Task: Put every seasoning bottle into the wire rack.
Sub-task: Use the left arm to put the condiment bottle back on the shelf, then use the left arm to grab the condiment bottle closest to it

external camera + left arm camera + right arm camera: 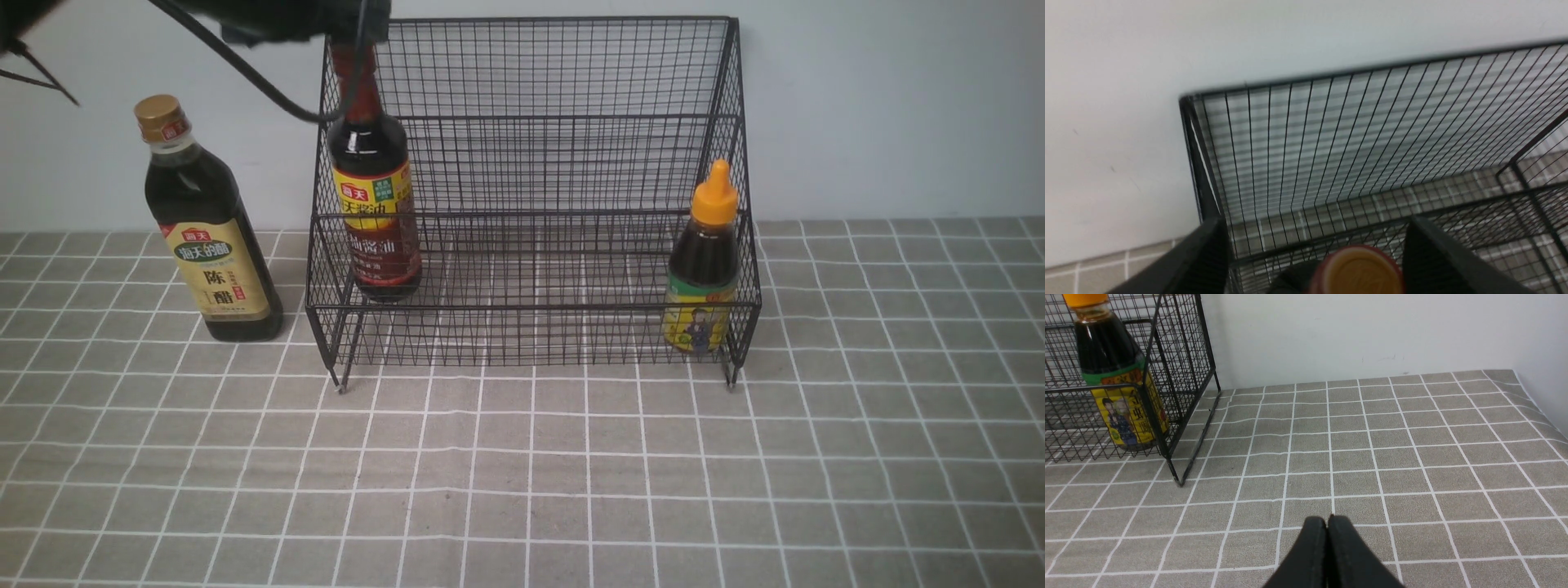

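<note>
The black wire rack (563,82) stands against the wall. At its left end, inside it, the tall bottle with the brown-red neck (375,212) stands upright. My left gripper (359,24) hovers at the bottle's top. In the left wrist view the gripper (1314,222) is open, with the cap (1363,273) between the fingers, close to one and clear of the other. The small orange-capped bottle (704,269) stands in the front tier at the right end. The gold-capped bottle (208,237) stands on the table left of the rack. My right gripper (1327,520) is shut and empty, low over the cloth.
A grey checked cloth (522,474) covers the table up to the white wall (898,98). In the right wrist view, the rack's right corner and foot (1180,479) and the small bottle (1114,375) lie beyond the gripper. The cloth's far corner (1511,375) meets a side wall.
</note>
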Tool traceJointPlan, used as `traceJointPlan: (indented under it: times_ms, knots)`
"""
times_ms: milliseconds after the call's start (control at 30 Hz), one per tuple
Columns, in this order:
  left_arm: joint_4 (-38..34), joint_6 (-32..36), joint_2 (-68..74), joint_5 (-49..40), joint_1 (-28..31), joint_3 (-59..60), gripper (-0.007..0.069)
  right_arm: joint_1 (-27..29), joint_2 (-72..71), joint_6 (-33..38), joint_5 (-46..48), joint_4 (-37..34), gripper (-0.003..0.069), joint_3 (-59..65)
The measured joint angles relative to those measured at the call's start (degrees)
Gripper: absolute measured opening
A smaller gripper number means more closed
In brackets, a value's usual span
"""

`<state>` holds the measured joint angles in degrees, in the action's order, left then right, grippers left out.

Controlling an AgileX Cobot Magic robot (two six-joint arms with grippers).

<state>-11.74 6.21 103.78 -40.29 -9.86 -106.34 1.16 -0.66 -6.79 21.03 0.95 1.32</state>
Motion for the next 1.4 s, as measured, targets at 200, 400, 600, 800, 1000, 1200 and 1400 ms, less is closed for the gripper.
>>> traceJointPlan:
  times_ms: [200,400,600,800,1000,1200,1400]
  knots:
    - [1.5,-1.5,-7.3,-1.0,1.7,-0.1,0.0447,0.0,0.0,-0.2,0.0,0.0,-0.0012,0.0]
    - [6.6,-8.0,-11.7,-12.0,8.0,-0.3,0.0113,0.0,0.0,-0.2,0.0,0.0,-0.0012,0.0]
    - [6.6,-9.8,-9.4,-29.0,17.3,-0.4,-0.0005,0.0,0.0,-0.2,0.0,0.0,-0.0012,0.0]
    - [4.7,-0.9,-5.4,-31.4,17.9,-0.4,0.003,0.0,0.0,-0.2,0.0,0.0,-0.0012,0.0]
    - [5.1,4.6,-3.8,-26.5,14.4,-0.4,0.0212,0.0,0.0,-0.2,0.0,0.0,-0.0012,0.0]
    - [8.7,5.2,0.0,-19.9,12.5,-0.4,0.0479,0.0,0.0,-0.2,0.0,0.0,-0.0012,0.0]
    - [9.6,5.2,4.6,-17.3,12.5,-0.4,0.0561,0.0,0.0,-0.2,0.0,0.0,-0.0012,0.0]
